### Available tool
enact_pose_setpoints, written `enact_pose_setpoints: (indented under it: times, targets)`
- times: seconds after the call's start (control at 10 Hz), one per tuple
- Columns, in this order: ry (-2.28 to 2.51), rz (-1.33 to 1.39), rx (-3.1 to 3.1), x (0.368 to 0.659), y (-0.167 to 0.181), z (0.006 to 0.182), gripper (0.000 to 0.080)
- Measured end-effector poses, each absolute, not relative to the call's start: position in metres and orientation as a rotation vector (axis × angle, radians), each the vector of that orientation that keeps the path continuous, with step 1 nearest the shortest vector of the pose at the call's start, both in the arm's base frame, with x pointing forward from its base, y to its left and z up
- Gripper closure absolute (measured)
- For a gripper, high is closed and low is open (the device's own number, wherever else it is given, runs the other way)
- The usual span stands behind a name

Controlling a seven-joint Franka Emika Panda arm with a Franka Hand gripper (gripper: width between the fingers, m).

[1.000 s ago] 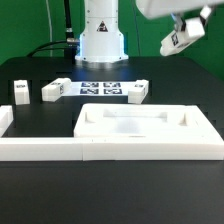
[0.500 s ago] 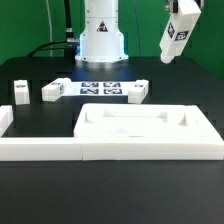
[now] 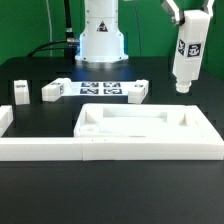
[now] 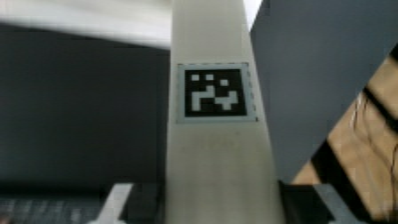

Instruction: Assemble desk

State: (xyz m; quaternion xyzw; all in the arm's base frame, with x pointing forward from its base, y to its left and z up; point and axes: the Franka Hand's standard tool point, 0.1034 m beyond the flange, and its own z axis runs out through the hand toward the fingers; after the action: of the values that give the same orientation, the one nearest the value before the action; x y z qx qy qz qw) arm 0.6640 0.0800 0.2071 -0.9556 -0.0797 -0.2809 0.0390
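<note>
My gripper [image 3: 189, 22] is shut on a white desk leg [image 3: 186, 56] with a black-and-white tag. It holds the leg upright in the air at the exterior view's right, above the far right end of the desk top [image 3: 148, 131]. The desk top is a shallow white tray lying on the black table. In the wrist view the leg [image 4: 217, 110] fills the middle, its tag facing the camera, with my fingers [image 4: 125, 200] on either side. Three more legs lie on the table: one at the far left [image 3: 21, 93], one beside it [image 3: 55, 90], one behind the tray [image 3: 138, 91].
The marker board [image 3: 103, 90] lies flat between the loose legs, in front of the robot's white base [image 3: 100, 40]. A long low white border rail [image 3: 40, 148] runs along the front left and meets the tray.
The leg in my gripper has swung from tilted to upright. Nothing on the table has moved.
</note>
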Motion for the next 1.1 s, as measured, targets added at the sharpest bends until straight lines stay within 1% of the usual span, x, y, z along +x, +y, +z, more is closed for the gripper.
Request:
enact_pose_setpoints:
  times: [0.1, 0.2, 0.3, 0.4, 0.5, 0.6, 0.7, 0.8, 1.0, 1.1]
  targets:
    - [-0.249, -0.997, -2.913, 0.661, 0.075, 0.204, 0.0509]
    - [-0.244, -1.029, -2.910, 0.659, 0.072, 0.199, 0.0509]
    - [-0.237, -1.144, -2.887, 0.663, 0.068, 0.202, 0.0509]
    - [-0.241, -1.106, -2.897, 0.661, 0.069, 0.196, 0.0509]
    - [-0.241, -1.103, -2.897, 0.661, 0.069, 0.196, 0.0509]
    - [-0.238, -1.074, -2.907, 0.660, 0.066, 0.189, 0.0509]
    - [-0.240, -1.019, -2.921, 0.661, 0.064, 0.179, 0.0509]
    - [-0.252, -0.958, -2.930, 0.663, 0.068, 0.170, 0.0509]
    - [-0.248, -0.936, -2.929, 0.661, 0.073, 0.161, 0.0509]
    - [-0.241, -0.926, -2.920, 0.659, 0.083, 0.158, 0.0509]
